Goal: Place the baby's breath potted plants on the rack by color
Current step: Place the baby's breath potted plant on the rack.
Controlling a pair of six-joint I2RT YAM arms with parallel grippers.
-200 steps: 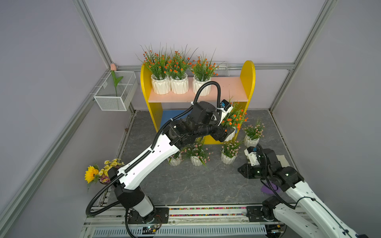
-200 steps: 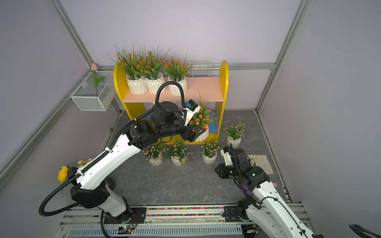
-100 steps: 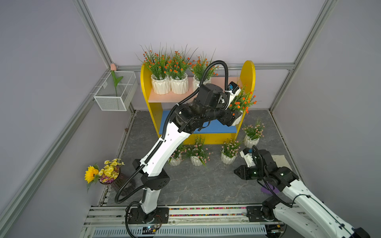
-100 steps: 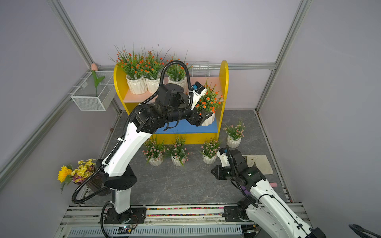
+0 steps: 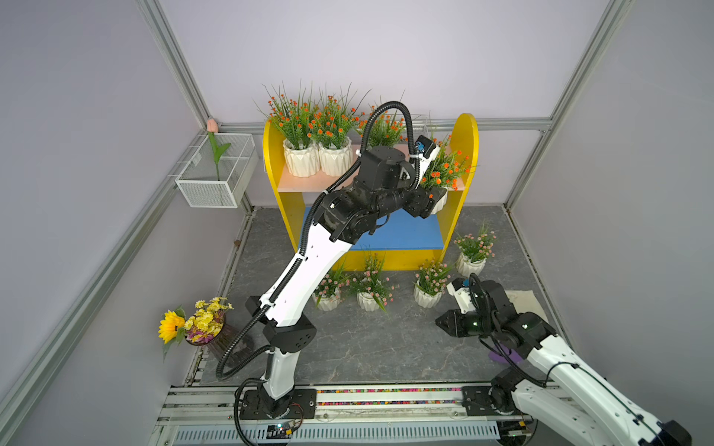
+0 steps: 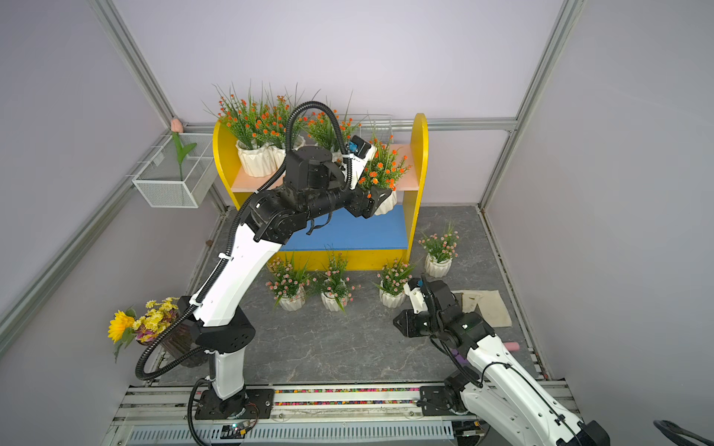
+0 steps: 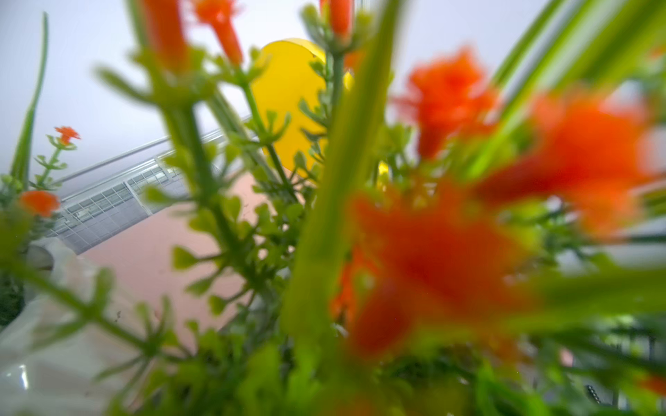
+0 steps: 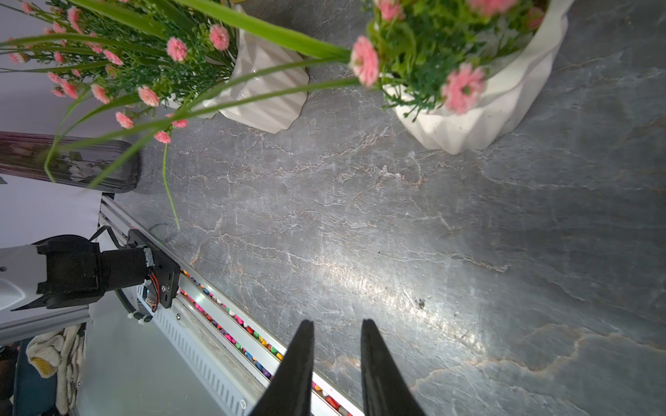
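While the left gripper (image 5: 436, 197) is clamped tight on the white pot of an orange plant (image 5: 444, 172), we see that plant held at the right end of the rack (image 5: 468, 146). It is level with the pink upper board (image 5: 305, 182) and just beside the yellow right side panel. In both top views the pot shows at the board's front edge, and we cannot tell whether its base touches the board. In the left wrist view the blurred orange blossoms (image 7: 443, 101) and green sprigs fill nearly the whole picture, with the board and the yellow panel behind them.

Three more orange plants (image 5: 334, 127) stand in a row on the left and middle of the upper board. The arm hides the pot of the third.

Four pink plants (image 5: 369, 289) stand upright on the grey floor (image 5: 367, 347) in front of the rack. Three are lined up before the blue lower board (image 5: 409, 231), and one stands apart by the right side panel.

Our right gripper (image 5: 442, 322) hovers low over the floor, near the closest pink plant. Its jaws stand a little apart with nothing between them. The right wrist view shows the two black fingers (image 8: 304, 360) above bare stone.

A wire basket (image 5: 216, 189) with a tulip (image 5: 217, 154) hangs on the left wall, and a bouquet (image 5: 193, 322) stands near the left arm's base.
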